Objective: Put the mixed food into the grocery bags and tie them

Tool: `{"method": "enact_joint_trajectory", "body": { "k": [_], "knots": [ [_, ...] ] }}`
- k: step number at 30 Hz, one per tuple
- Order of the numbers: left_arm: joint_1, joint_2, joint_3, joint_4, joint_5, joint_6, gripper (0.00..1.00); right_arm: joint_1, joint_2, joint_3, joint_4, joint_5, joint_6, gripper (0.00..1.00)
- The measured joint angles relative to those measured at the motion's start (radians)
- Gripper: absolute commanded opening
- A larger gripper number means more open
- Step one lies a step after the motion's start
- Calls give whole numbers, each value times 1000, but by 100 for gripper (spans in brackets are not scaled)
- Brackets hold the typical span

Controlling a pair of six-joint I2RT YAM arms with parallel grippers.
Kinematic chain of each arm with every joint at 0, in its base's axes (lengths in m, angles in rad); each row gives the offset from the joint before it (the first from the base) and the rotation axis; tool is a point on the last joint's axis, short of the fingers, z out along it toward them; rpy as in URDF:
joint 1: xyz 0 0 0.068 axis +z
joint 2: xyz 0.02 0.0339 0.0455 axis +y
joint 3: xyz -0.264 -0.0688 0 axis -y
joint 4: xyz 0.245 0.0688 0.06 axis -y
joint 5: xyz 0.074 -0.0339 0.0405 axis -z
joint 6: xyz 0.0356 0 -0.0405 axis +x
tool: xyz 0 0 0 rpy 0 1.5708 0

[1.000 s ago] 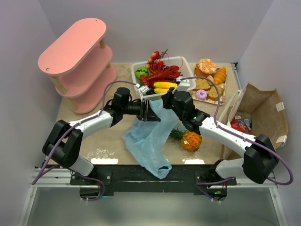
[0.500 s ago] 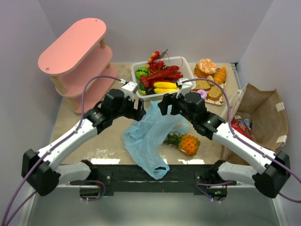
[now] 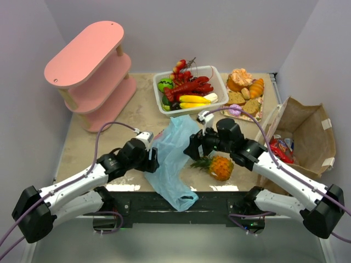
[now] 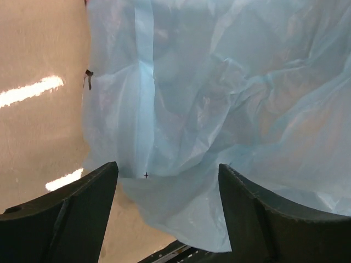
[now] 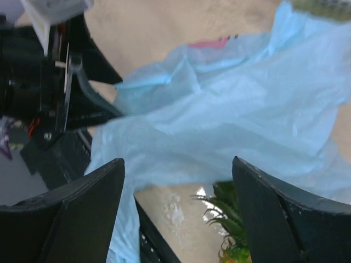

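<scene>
Seems like the bag-opening step. The blue bag (image 3: 171,159) lies crumpled on the counter (image 3: 137,112) between the 2 arms, just beside the pineapple (image 3: 222,166). The left tool (image 4: 166,167) and right tool (image 5: 176,161) both gape wide, gripping nothing. Next they'd need to pinch the rim and spread it. The bag's pink print (image 5: 211,43) is unreadable.

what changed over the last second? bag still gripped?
Both arms pulled back from the basket toward the near edge. The left gripper and right gripper now stand open, off the blue bag, which has slumped onto the table. Unchanged: pineapple, paper bag, pink shelf.
</scene>
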Motion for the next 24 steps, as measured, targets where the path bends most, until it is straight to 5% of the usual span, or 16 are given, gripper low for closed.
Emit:
{"method": "enact_joint_trajectory", "body": {
  "k": [8, 15, 20, 24],
  "knots": [
    [5, 22, -124, 152, -10, -44, 57, 221, 113, -79, 17, -143, -3, 71],
    [150, 225, -105, 381, 7, -3, 52, 281, 270, -95, 103, -150, 60, 86],
    [200, 301, 16, 438, 10, 88, 55, 306, 302, -100, 128, -138, 103, 91],
    [200, 307, 118, 450, 16, 145, 75, 310, 287, -112, 151, -136, 117, 90]
  ]
}}
